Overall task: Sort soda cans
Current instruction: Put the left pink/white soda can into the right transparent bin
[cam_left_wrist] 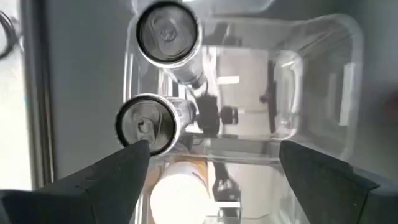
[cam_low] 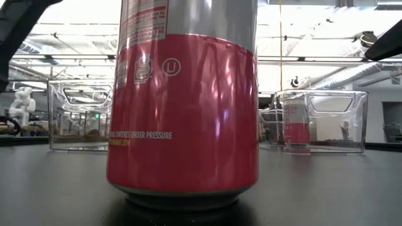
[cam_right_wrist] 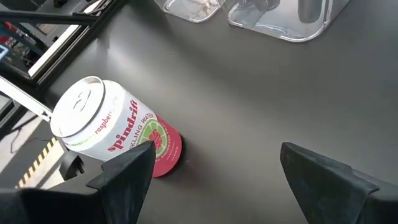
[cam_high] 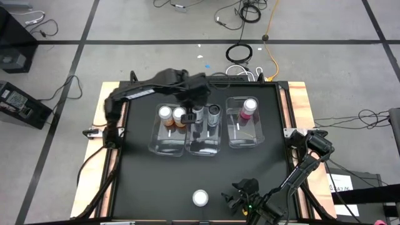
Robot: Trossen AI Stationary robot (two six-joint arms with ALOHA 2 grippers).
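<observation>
Three clear bins stand side by side mid-table. Two orange soda cans [cam_high: 172, 115] stand upright in the left bin [cam_high: 167, 145], and two dark cans [cam_left_wrist: 146, 122] stand in the middle bin [cam_high: 204, 147]. One pink can [cam_high: 249, 106] stands in the right bin [cam_high: 245, 140]. Another pink can [cam_right_wrist: 106, 127] stands upright on the table near the front edge. My left gripper [cam_left_wrist: 214, 168] hangs open above the middle bin, pointing down over the dark cans. My right gripper [cam_right_wrist: 214, 168] is open, low, just right of the front pink can [cam_high: 200, 198].
The black tabletop [cam_high: 144, 181] lies between the bins and the front pink can. The table's wooden edges [cam_high: 299, 106] frame it. Cables lie on the floor behind the table. The front pink can fills the low view [cam_low: 182, 113], with bins behind it.
</observation>
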